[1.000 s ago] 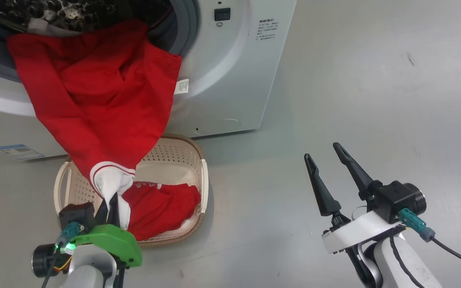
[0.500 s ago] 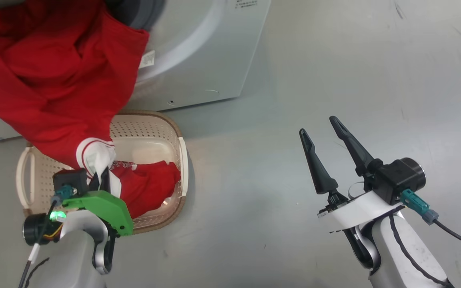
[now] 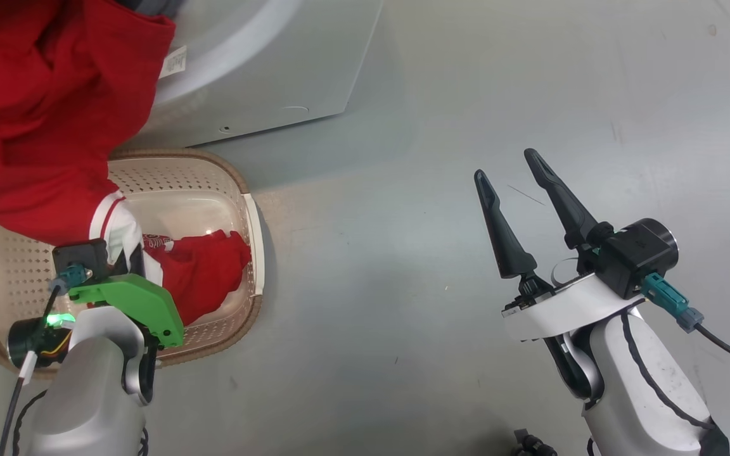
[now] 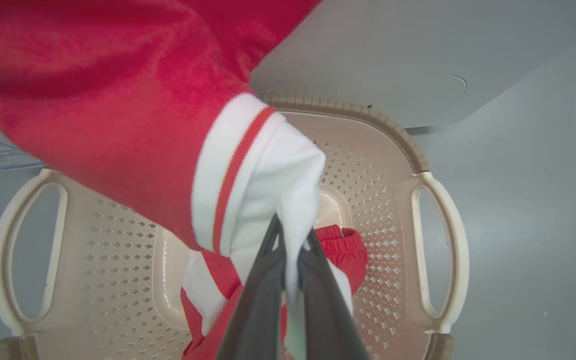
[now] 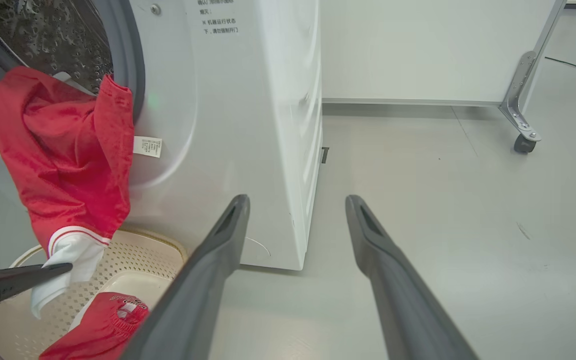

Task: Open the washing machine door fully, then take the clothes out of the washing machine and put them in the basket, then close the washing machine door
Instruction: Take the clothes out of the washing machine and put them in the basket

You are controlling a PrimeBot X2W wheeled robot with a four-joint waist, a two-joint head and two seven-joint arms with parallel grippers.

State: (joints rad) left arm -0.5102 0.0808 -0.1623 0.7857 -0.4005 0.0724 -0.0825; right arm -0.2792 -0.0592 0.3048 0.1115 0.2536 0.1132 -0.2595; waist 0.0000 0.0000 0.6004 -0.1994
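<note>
A red garment (image 3: 35,114) hangs from the washing machine (image 3: 263,76) drum (image 5: 43,35) down to the basket (image 3: 238,190). My left gripper (image 4: 290,235) is shut on its white cuff (image 4: 273,180) with the red stripe, just above the basket (image 4: 438,240). A second red garment (image 3: 203,272) lies inside the basket, seen also in the right wrist view as red garment (image 5: 103,325). My right gripper (image 3: 507,168) stands open over bare floor to the right, holding nothing; its fingers (image 5: 208,280) point at the machine's corner. The door is out of view.
Grey floor (image 3: 403,285) stretches between basket and right arm. A white panel on a castor leg (image 5: 520,115) stands behind the machine at the far right. The hanging garment's white care tag (image 5: 147,146) lies against the machine's front.
The head camera has swung, shifting the whole scene left and up. My left gripper has kept its hold on the cuff, drawing the garment lower over the basket. The right gripper stays open.
</note>
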